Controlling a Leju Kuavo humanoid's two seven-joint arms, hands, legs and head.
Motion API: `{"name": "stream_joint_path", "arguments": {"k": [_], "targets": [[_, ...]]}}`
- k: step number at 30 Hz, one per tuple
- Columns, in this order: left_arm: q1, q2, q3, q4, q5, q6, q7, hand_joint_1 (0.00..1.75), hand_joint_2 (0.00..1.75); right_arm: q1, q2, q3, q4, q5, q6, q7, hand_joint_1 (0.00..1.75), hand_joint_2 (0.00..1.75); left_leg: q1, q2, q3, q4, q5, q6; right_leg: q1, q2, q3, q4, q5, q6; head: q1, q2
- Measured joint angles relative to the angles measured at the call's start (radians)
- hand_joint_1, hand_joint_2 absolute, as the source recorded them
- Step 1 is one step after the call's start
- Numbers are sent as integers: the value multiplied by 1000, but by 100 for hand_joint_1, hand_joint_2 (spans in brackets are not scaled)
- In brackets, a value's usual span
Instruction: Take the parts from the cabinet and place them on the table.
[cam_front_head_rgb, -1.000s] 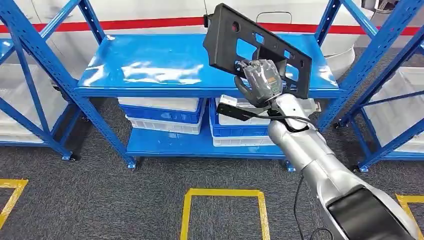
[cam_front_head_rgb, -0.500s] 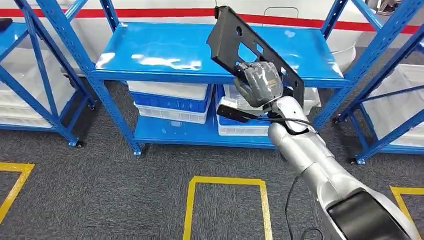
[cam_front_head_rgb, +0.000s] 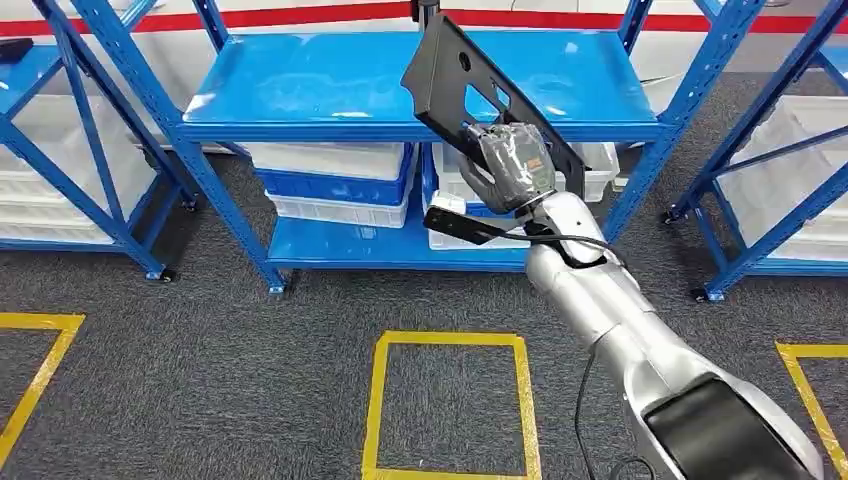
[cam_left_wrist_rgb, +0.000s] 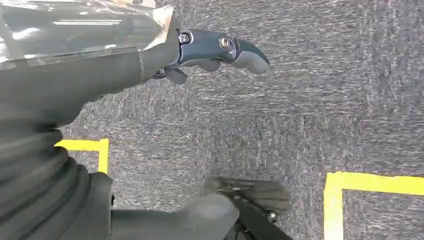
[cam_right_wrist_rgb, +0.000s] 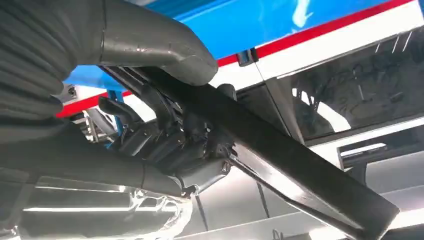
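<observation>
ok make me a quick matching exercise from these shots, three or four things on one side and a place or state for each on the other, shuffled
Things:
1. black plastic panel
2. right hand
3. white and blue bins
4. left hand

Places or states:
A. stacked under the blue shelf top
B. hanging over grey carpet, holding nothing
C. held up, tilted, in front of the rack
D. gripping the panel's lower edge

Pairs: 1-C, 2-D, 3-A, 4-B

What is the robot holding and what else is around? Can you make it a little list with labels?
Held thing: black plastic panel with cut-out holes, tilted, lifted above the shelf
Holding hand: right hand, fingers wrapped on the panel's lower edge
Left hand: holds nothing, hangs over the grey carpet
Rack: blue shelf, top level bare
Below: white and blue bins on the lower level
Floor: yellow tape square
</observation>
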Motion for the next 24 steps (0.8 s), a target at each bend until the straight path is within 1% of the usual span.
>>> {"name": "stream_joint_path", "arguments": {"k": [1,2,3,4,5,6,7,8,9,10,11,12,13,14,15,16,17,18,19,20,21,22,23,24], "targets": [[0,0,0,0,1,2,0,0,175,0,2,0,2,0,0,-1,175,175,0,0,31,-24,19,4,3,0,-9,7,2,-3,-1,0],[0,0,0,0,1,5,0,0,175,0,3,0,2,0,0,-2,175,175,-2,-1,82,-93,46,13,8,1,-16,15,2,-2,-2,0],[-1,0,0,0,1,8,0,0,175,-2,4,-2,2,0,1,-4,175,175,-4,-4,146,-186,75,28,14,2,-20,20,2,-2,-2,0],[-3,0,0,0,1,9,1,0,175,-2,5,-3,2,0,1,-5,175,175,-9,-9,185,-255,62,50,13,2,-22,22,3,-2,-2,0],[-3,10,0,0,1,11,3,0,175,-8,4,-4,3,-3,2,-6,175,175,-14,-10,202,-272,53,63,14,0,-31,22,9,9,12,0],[-2,4,0,0,-3,11,3,0,175,-9,7,-4,5,-3,4,-7,175,175,-21,-6,200,-284,61,63,6,-1,-31,23,15,17,11,0],[-2,5,0,0,-3,11,3,0,175,-9,7,-4,6,-5,4,-8,175,175,-28,-8,197,-287,67,66,0,-2,-35,23,21,26,3,0],[-2,5,0,0,-3,12,4,0,175,-10,8,-4,6,-5,4,-9,175,175,-30,-8,196,-289,74,73,-5,-1,-38,18,29,35,-1,0],[-2,5,0,0,-4,12,5,0,175,-10,8,-5,6,-6,4,-10,175,175,-30,-6,200,-311,94,81,4,1,-37,8,38,43,0,0],[-3,3,0,0,-4,12,5,0,175,-11,6,-6,7,-6,4,-10,175,175,-15,5,208,-342,112,75,6,1,-45,22,16,37,1,0],[-5,3,0,0,-4,12,5,0,175,-16,4,-6,7,-6,5,-10,175,175,-15,6,201,-351,125,81,7,3,-67,50,-19,33,3,0],[-7,2,0,0,-6,12,6,0,175,-20,3,-6,8,-9,5,-10,175,175,-11,7,188,-352,136,78,1,4,-91,123,-71,30,5,0],[-8,0,0,0,-6,12,7,0,175,-21,1,-6,8,-10,5,-10,175,175,-9,8,176,-351,144,71,-1,5,-111,192,-108,31,7,0],[-8,-2,0,0,-7,12,7,0,175,-20,-1,-7,9,-10,6,-10,175,175,-7,9,163,-351,154,67,-9,4,-131,267,-136,40,6,0],[-8,-5,0,0,-8,10,7,0,175,-19,-3,-7,10,-11,7,-11,175,175,-3,10,151,-349,163,61,-15,4,-136,309,-138,53,6,0],[-8,-6,0,0,-8,10,7,0,175,-19,-5,-7,10,-12,10,-11,175,175,3,12,137,-347,173,54,-23,4,-123,308,-118,73,6,0],[-8,-7,0,0,-8,10,7,0,175,-19,-5,-7,10,-13,13,-12,175,175,10,13,124,-342,181,46,-28,4,-97,279,-87,93,6,0],[-9,-8,0,0,-8,10,7,0,175,-21,-6,-10,10,-16,14,-14,175,175,22,13,100,-328,190,33,-38,4,-39,197,-40,122,7,0],[-10,-8,0,0,-8,11,7,0,175,-23,-6,-12,10,-17,15,-15,175,175,28,13,80,-311,195,25,-49,3,15,117,-28,135,7,0],[-11,-4,1,-1,-7,14,8,0,175,-28,-5,-13,10,-18,14,-16,175,175,25,12,59,-299,201,14,-38,5,58,56,-77,137,14,0],[-12,-6,1,0,-6,17,8,0,175,-29,0,-15,10,-18,14,-17,175,175,22,12,49,-290,209,5,-22,9,52,35,-87,109,14,0],[-11,-6,1,0,-5,22,9,0,175,-28,2,-15,10,-18,15,-17,175,175,20,9,45,-291,222,2,-27,6,40,39,-82,100,10,0],[-9,-6,1,0,-5,24,11,0,175,-28,5,-15,11,-18,15,-18,175,175,21,9,42,-298,239,3,-29,7,31,48,-74,86,2,0],[-5,-6,1,0,-5,26,13,0,175,-27,9,-14,13,-17,16,-19,175,175,26,11,40,-307,253,0,-29,6,19,53,-66,73,2,0]]}}
